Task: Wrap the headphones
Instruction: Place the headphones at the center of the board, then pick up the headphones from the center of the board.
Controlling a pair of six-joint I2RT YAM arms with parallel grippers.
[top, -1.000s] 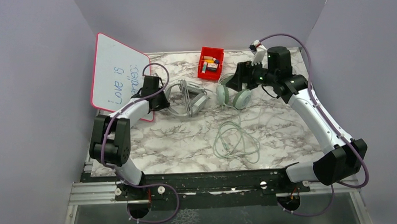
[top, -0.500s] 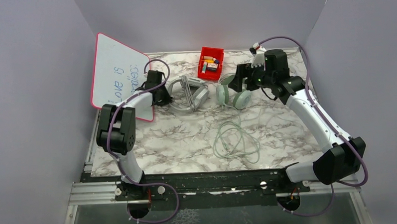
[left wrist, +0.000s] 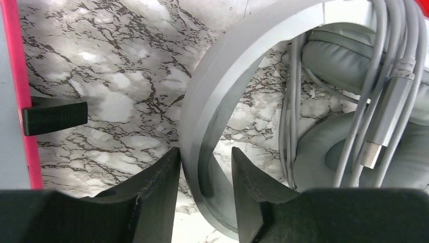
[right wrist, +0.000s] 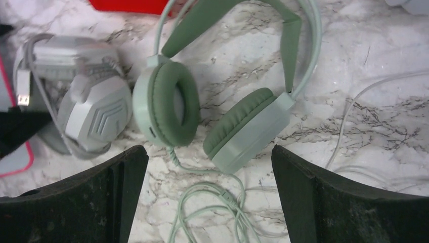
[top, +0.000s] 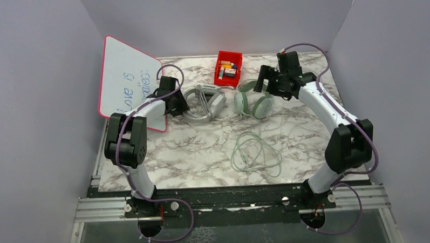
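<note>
Toward the far side of the marble desk (top: 192,149), 2 headsets lie side by side just in front of a red bin (top: 229,68). The grey-white headset (top: 204,103) has its grey cable (left wrist: 399,30) wound across the ear cups, with the USB plug (left wrist: 377,144) resting on a cushion. The left pincer (left wrist: 205,152) straddles its headband, released, and desk shows between the band and 1 finger. The right pincer (right wrist: 207,152) hangs spread wide, grasping nothing, above the mint-green headset (right wrist: 172,104). That headset's green cable (top: 254,152) lies in loose loops nearer the arms. A whiteboard (top: 126,81) stands tilted at the left.
</note>
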